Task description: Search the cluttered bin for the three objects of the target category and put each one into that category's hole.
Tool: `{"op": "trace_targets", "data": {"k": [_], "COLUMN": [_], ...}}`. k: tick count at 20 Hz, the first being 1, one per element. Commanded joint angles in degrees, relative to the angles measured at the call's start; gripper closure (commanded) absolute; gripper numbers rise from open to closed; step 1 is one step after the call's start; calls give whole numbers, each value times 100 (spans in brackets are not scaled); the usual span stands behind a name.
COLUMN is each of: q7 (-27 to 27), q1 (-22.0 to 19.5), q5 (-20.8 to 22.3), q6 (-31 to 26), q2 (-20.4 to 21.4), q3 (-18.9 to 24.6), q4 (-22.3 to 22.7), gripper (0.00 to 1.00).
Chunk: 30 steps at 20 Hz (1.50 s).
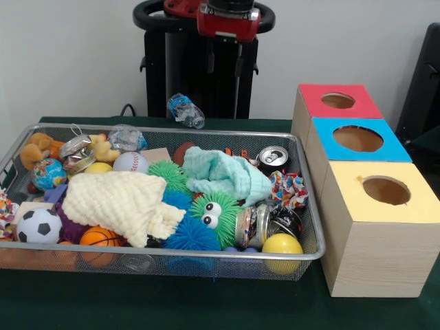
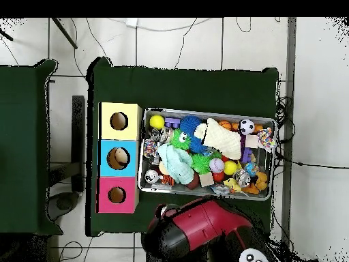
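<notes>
The cluttered bin (image 1: 311, 256), a silver wire mesh basket, sits on the green table; it also shows in the overhead view (image 2: 204, 111). It holds a soccer ball (image 1: 38, 225), a basketball (image 1: 98, 237), a baseball (image 1: 130, 162), a yellow ball (image 1: 282, 244), a cream cloth (image 1: 124, 199), a mint cloth (image 1: 223, 175), a green furry toy with eyes (image 1: 213, 214), a drink can (image 1: 273, 158) and more. Three wooden boxes with round holes stand beside it: red top (image 1: 337, 113), blue top (image 1: 357, 155), yellow top (image 1: 385, 210). My gripper (image 1: 224, 63) hangs open and empty beyond the bin's far side.
A crushed plastic bottle (image 1: 185, 110) lies on the table behind the bin. The black pedestal (image 1: 199, 82) stands beyond it. In the overhead view the red arm (image 2: 204, 225) lies below the bin, and a second green table (image 2: 24, 150) stands at the left.
</notes>
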<state>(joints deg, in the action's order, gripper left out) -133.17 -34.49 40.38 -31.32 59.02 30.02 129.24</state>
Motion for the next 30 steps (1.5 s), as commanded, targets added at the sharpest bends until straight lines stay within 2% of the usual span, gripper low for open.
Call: {"op": "trace_targets", "data": {"k": [1, 4, 7, 14, 17, 22, 25, 30], "q7": [-58, 39, -111, -902, -803, -260, -103, -777], "q1": [152, 44, 130, 915, 929, 758, 709, 1190], "q5": [1531, 1895, 2314, 3568, 3590, 3273, 3172, 3447], "q6": [1007, 1146, 1229, 1497, 1503, 1253, 1170, 1474], "q2": [-1288, -1801, -2215, -2669, -2600, -2312, -2286, -2610], "q3": [-587, -657, -893, -1722, -1822, -1775, -1763, -2135], "q4": [-594, -932, -1270, -1881, -1905, -1732, -1721, -1880], "gripper": [0, 0, 0, 0, 0, 0, 0, 0]}}
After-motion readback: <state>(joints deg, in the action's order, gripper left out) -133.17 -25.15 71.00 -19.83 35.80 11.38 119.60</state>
